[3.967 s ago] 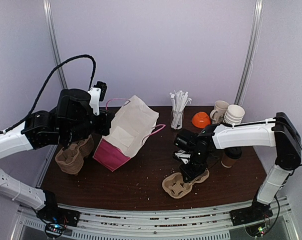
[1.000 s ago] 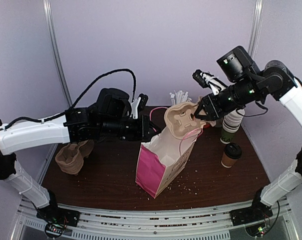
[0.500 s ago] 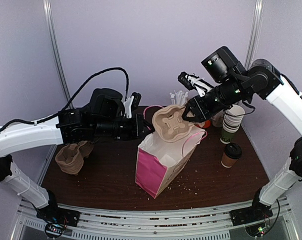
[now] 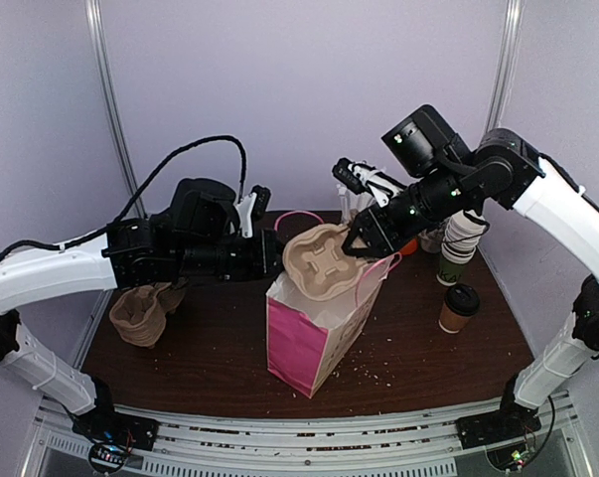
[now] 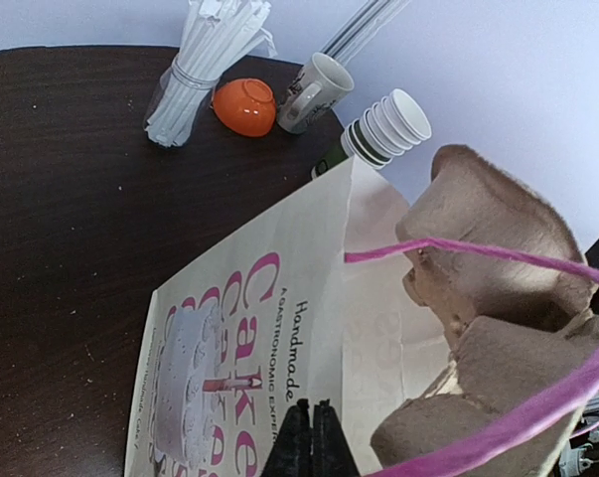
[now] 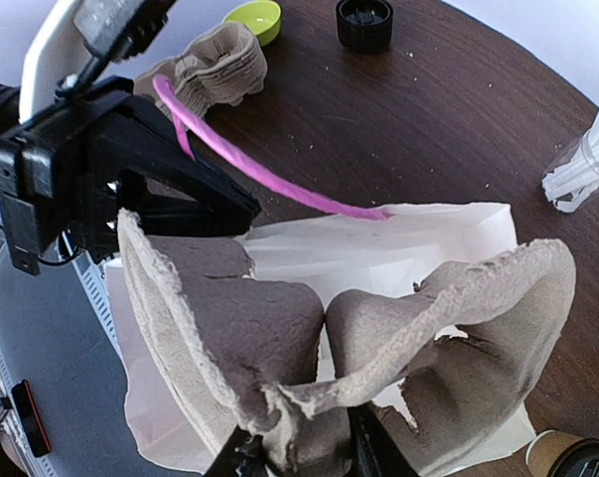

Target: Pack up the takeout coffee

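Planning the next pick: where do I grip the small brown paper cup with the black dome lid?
Probably grip the brown paper cup around its wall below the lid, coming level from the near side: it stands upright, with stacked white-and-green cups behind.

A pulp cup carrier [image 6: 279, 338] is gripped at its lower edge between the 2 fingers of the right gripper [image 6: 309, 452] and held over the open mouth of a white paper bag [image 6: 378, 238]. The black left gripper [image 6: 241, 207] is seen at the bag's rim, beside a pink handle [image 6: 259, 179]. The takeout coffee [image 6: 567, 459] is cut off at the bottom right corner.
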